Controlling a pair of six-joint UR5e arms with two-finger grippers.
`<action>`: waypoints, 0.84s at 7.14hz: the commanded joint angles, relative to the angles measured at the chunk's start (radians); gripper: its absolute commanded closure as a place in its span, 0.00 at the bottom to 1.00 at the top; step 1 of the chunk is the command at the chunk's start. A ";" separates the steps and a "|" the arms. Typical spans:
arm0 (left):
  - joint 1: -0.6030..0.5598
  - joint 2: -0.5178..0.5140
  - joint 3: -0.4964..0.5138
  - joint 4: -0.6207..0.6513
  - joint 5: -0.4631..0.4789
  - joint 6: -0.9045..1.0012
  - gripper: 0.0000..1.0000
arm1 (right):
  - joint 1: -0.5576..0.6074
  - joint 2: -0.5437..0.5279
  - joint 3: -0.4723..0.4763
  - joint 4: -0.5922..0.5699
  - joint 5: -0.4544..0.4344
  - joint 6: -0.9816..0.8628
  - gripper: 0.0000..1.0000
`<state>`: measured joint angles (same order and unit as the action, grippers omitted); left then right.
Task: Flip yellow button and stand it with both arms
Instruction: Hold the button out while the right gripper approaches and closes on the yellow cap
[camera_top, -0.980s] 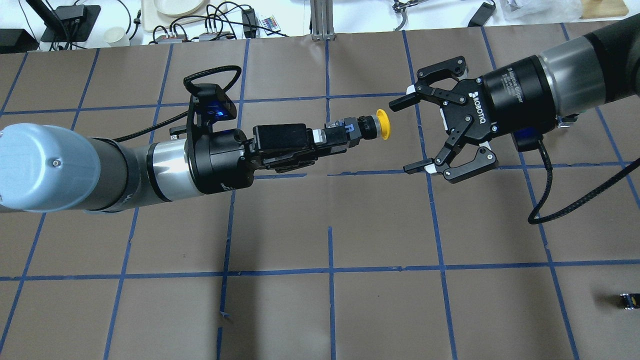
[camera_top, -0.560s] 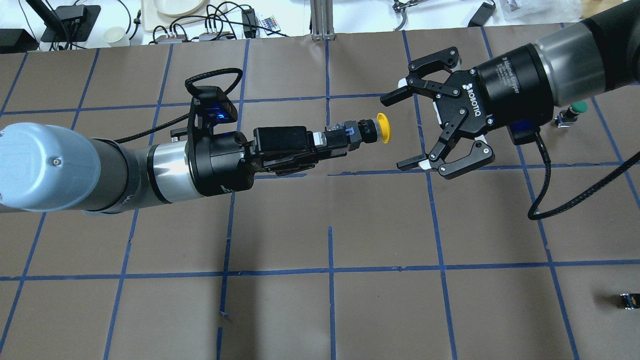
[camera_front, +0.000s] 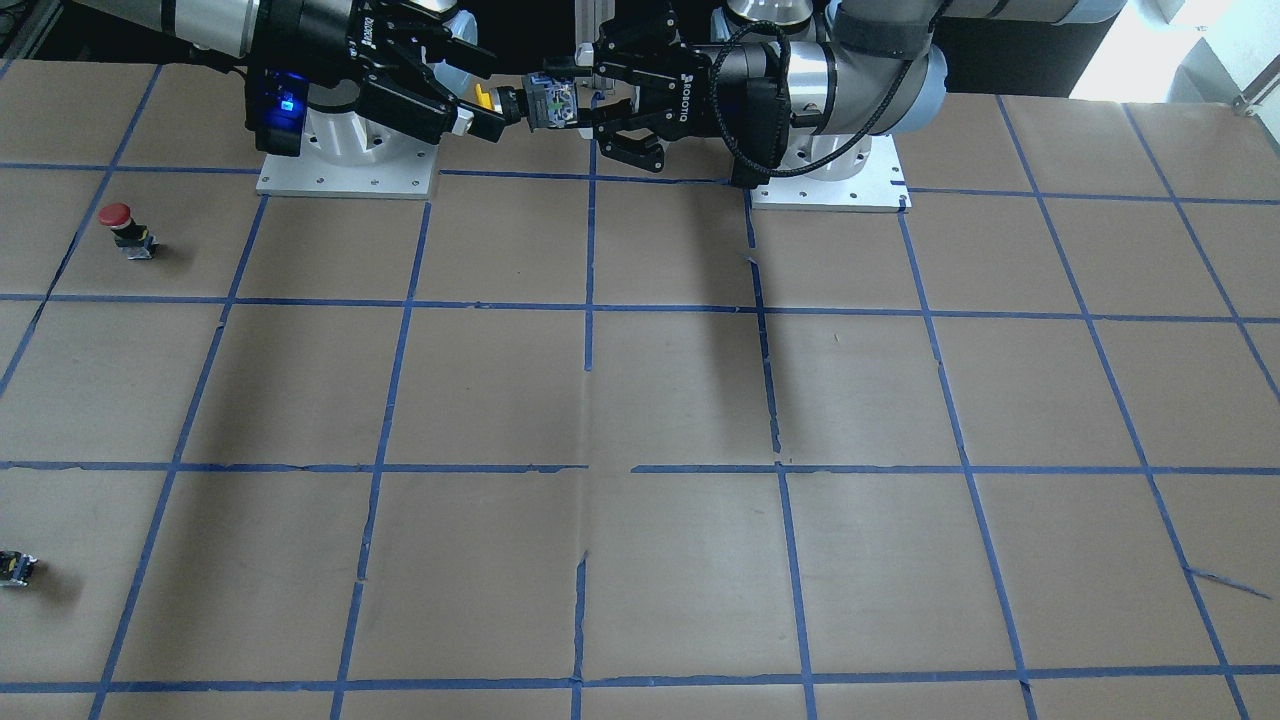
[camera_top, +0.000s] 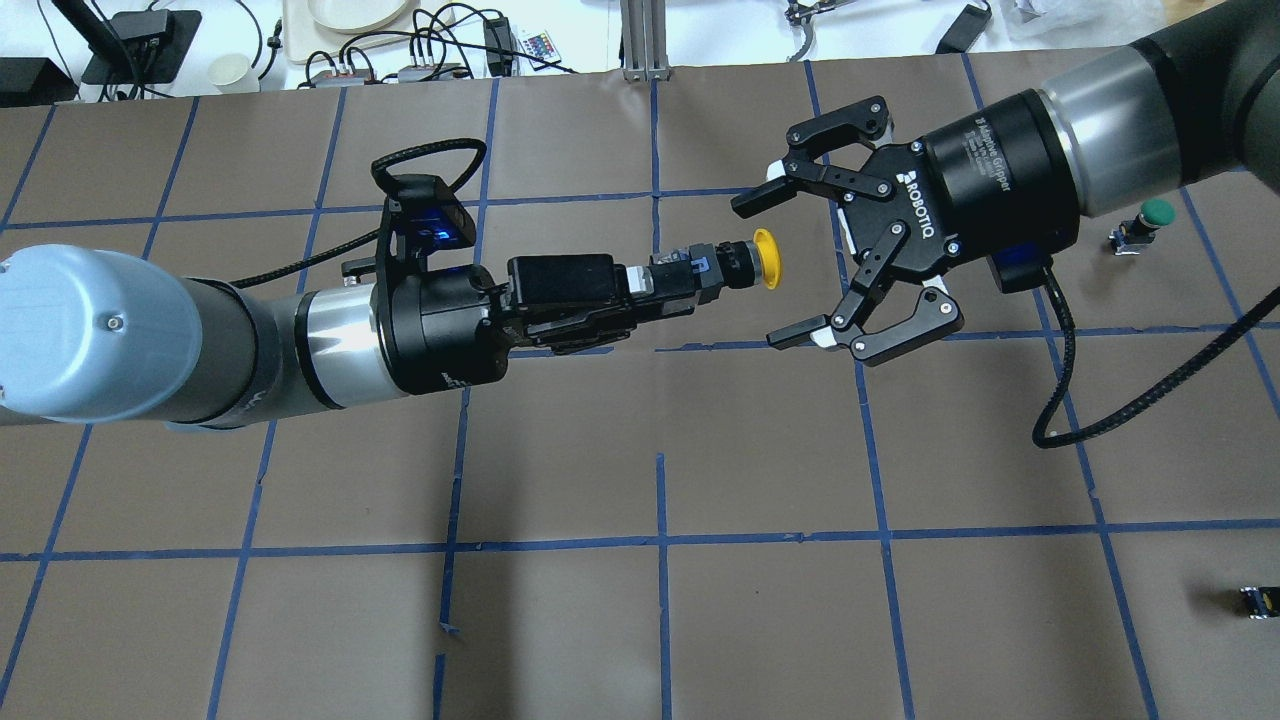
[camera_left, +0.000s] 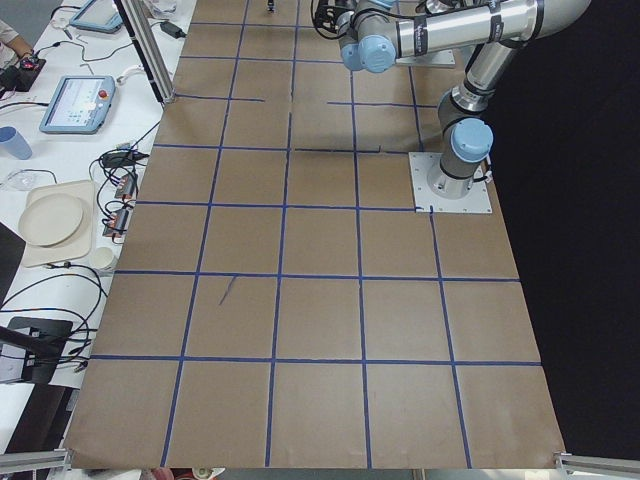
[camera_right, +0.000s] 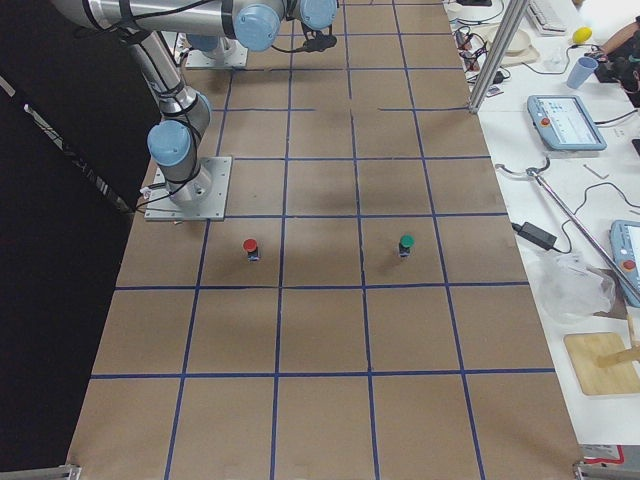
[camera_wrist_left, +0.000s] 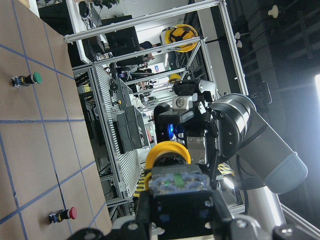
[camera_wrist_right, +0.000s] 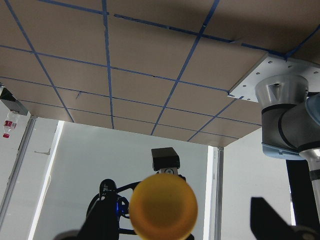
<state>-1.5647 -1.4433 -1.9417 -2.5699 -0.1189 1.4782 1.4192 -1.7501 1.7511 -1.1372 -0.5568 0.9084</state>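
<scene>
The yellow button is held level in the air, its dark base clamped in my left gripper, and its cap points at my right gripper. My right gripper is open, with its fingertips level with the cap on either side and not touching it. In the front view the button hangs between the two grippers near the robot's bases. The left wrist view shows the cap above the base. The right wrist view shows the cap face on, between dark fingers.
A green-capped button stands at the right behind my right arm, and it also shows in the right side view. A red-capped button stands nearby. Its dark base shows at the top view's right edge.
My right gripper has moved left toward the button, so its open fingertips now flank the yellow cap. This uncovered the green button behind it. My left arm has held still.
</scene>
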 joint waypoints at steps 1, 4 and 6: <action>0.000 0.000 -0.005 0.000 -0.001 0.004 0.90 | 0.003 0.001 -0.002 0.002 -0.009 0.001 0.04; 0.000 0.000 -0.002 0.002 -0.001 0.005 0.91 | 0.001 0.001 -0.004 0.001 -0.005 0.001 0.53; 0.000 0.000 -0.011 0.002 -0.001 0.016 0.90 | -0.008 0.001 -0.004 0.004 -0.002 0.001 0.77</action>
<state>-1.5655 -1.4428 -1.9488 -2.5678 -0.1198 1.4891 1.4158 -1.7485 1.7474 -1.1357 -0.5613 0.9097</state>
